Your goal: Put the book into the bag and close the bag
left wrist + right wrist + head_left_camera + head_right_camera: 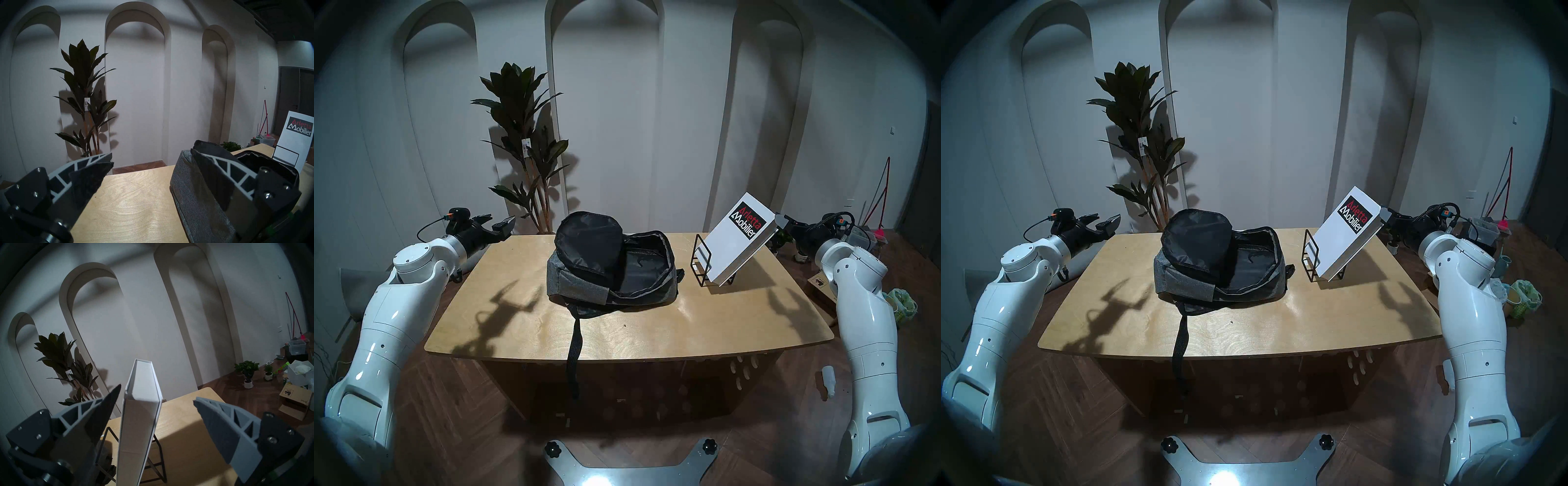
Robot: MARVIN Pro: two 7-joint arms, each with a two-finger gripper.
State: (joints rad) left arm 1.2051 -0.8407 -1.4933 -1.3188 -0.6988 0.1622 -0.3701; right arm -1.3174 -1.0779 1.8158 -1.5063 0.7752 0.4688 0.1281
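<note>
I see one book (734, 242) leaning in one rack (704, 263), one bag (609, 268) unzipped mid-table (524, 325). My right gripper (157, 395) straddles the book's edge, spread wide; left gripper (499, 222) also wide, empty.

Heather-grey bag (575, 288) with black lining; white book (734, 251) bearing a black label lettered red and white; black wire rack (700, 258); pale wood-grain table (619, 336).

White book (734, 244) tilted in wire rack (704, 261); grey bag (612, 271) beside it (flap open, black lining).
</note>
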